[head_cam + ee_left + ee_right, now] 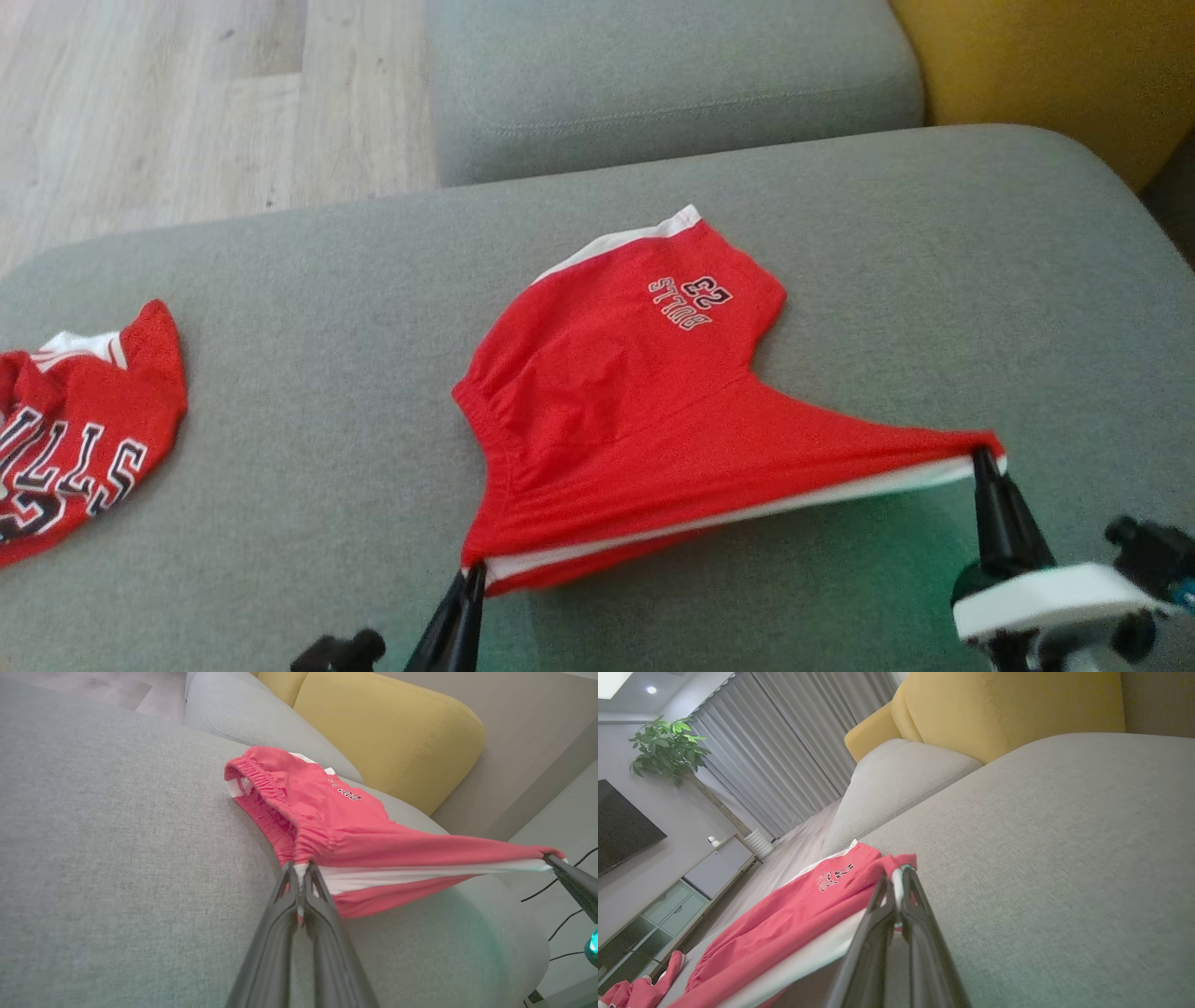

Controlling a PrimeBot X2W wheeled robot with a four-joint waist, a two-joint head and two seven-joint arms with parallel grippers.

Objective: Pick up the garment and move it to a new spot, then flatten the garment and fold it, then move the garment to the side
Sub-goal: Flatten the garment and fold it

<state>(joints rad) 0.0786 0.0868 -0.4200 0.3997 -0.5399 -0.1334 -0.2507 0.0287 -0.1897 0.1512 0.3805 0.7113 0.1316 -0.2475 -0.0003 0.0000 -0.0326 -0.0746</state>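
The left gripper [476, 571] and right gripper [982, 457] point up from the grey sofa seat's [308, 373] near edge, each pinched tight on one corner of the red shorts [616, 401], holding the white-striped side taut and lifted between them. The rest of the shorts lies mid-seat. Another red garment [84, 439] sits at the left edge, with a yellow cushion [1046, 65] and wood floor [187, 112] beyond.
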